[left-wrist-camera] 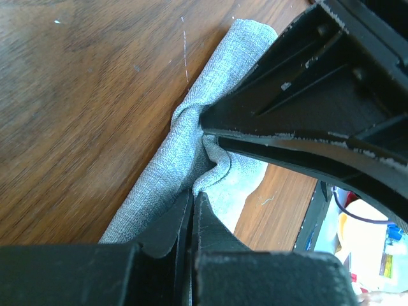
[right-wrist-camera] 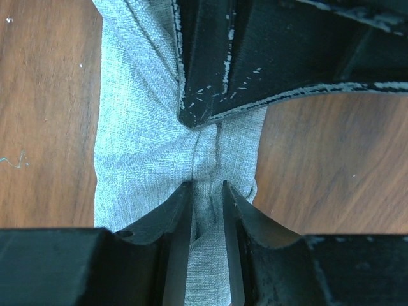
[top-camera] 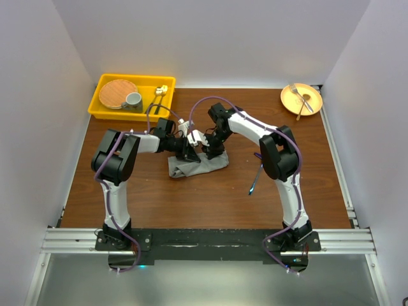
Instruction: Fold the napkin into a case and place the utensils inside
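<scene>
The grey napkin [top-camera: 199, 167] lies in the middle of the table as a narrow, rumpled oblong. My left gripper [top-camera: 190, 153] is at its left part, and in the left wrist view [left-wrist-camera: 192, 195] its jaws are pressed together on a raised fold of the cloth [left-wrist-camera: 182, 131]. My right gripper [top-camera: 214, 152] is right beside it. In the right wrist view [right-wrist-camera: 207, 189] its jaws, still slightly open, are closing on a ridge of the napkin [right-wrist-camera: 137, 127] between them. A slim blue utensil [top-camera: 254, 180] lies on the table beside the right arm, apart from the cloth. I cannot make out a second blue piece.
A yellow bin [top-camera: 102, 107] at the back left holds a woven plate, a grey cup [top-camera: 133, 100] and gold-headed cutlery. A yellow plate [top-camera: 313, 105] at the back right carries a silver fork and a dark-handled piece. White walls close off three sides of the table.
</scene>
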